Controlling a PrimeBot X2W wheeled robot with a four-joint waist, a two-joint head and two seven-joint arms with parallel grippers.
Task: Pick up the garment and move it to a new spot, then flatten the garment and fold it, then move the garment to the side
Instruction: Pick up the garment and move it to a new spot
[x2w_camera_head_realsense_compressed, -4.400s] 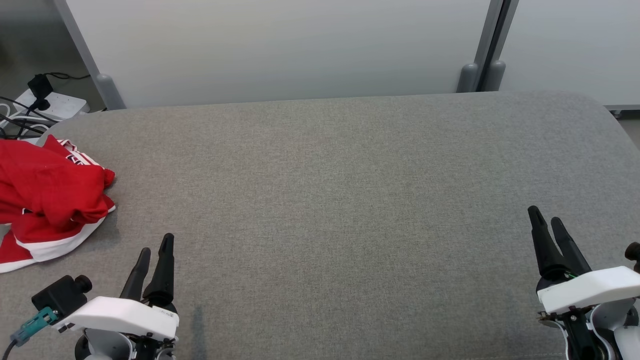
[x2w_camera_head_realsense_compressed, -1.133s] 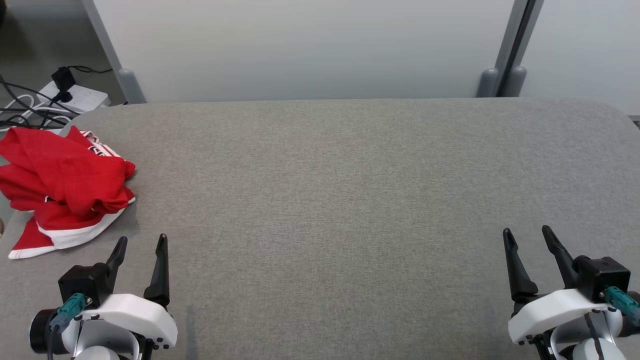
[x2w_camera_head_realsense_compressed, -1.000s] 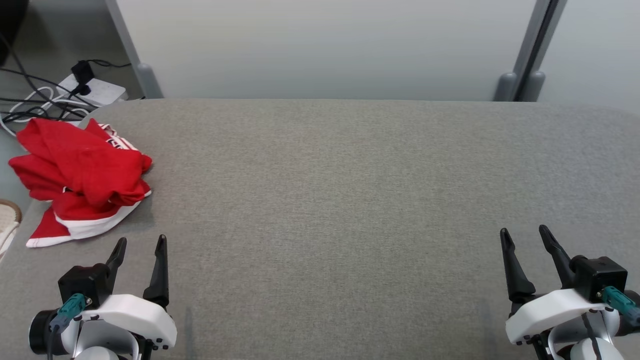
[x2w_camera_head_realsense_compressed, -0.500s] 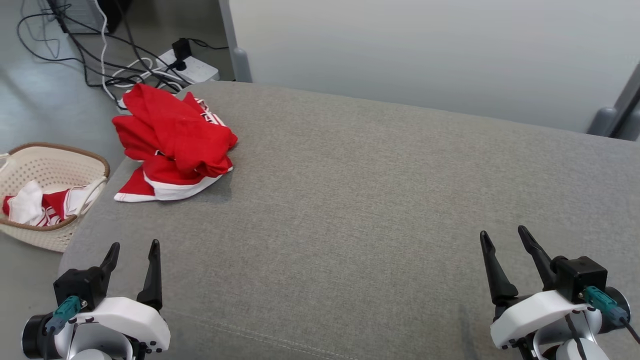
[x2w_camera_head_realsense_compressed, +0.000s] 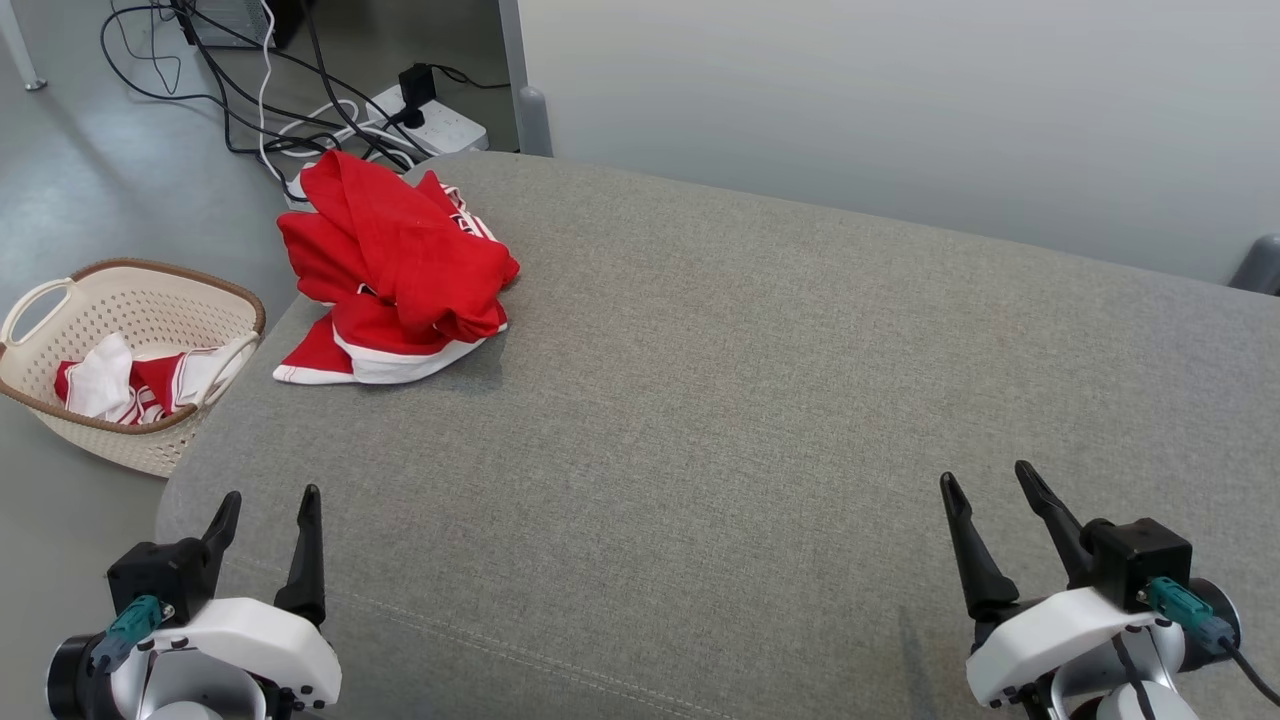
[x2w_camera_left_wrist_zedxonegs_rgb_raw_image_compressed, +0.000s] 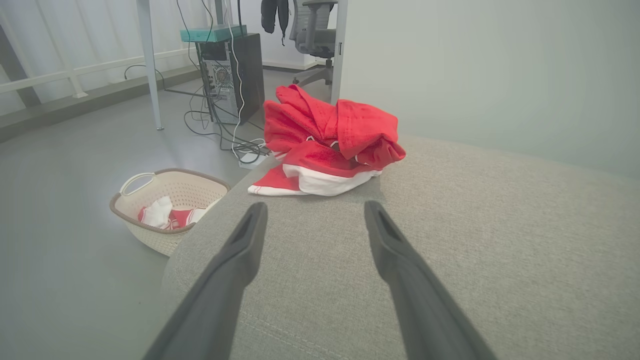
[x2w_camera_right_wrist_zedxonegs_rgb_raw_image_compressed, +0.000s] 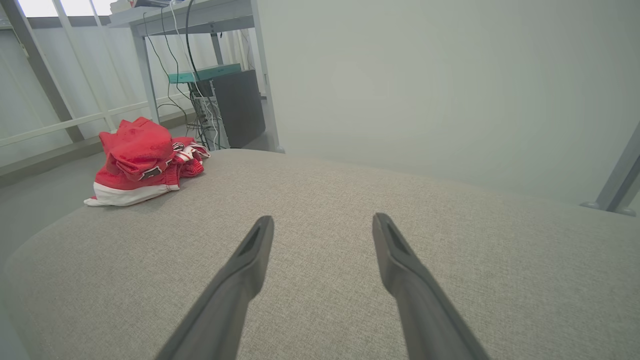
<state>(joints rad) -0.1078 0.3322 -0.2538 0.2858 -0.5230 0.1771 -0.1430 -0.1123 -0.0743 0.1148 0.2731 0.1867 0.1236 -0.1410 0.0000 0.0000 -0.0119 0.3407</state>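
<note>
Red garment (x2w_camera_head_realsense_compressed: 400, 255) lies bunched at the far-left corner of the bench (x2w_camera_head_realsense_compressed: 760, 400), ahead of the nearer left jaws; both pairs stand apart, empty.

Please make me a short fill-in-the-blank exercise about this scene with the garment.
The crumpled garment is mainly ____ with a white band.
The basket stands on the ____.
The left gripper and the right gripper are both ____.
The garment lies nearer the ____ gripper.
Missing words: red; floor; open; left.
</note>
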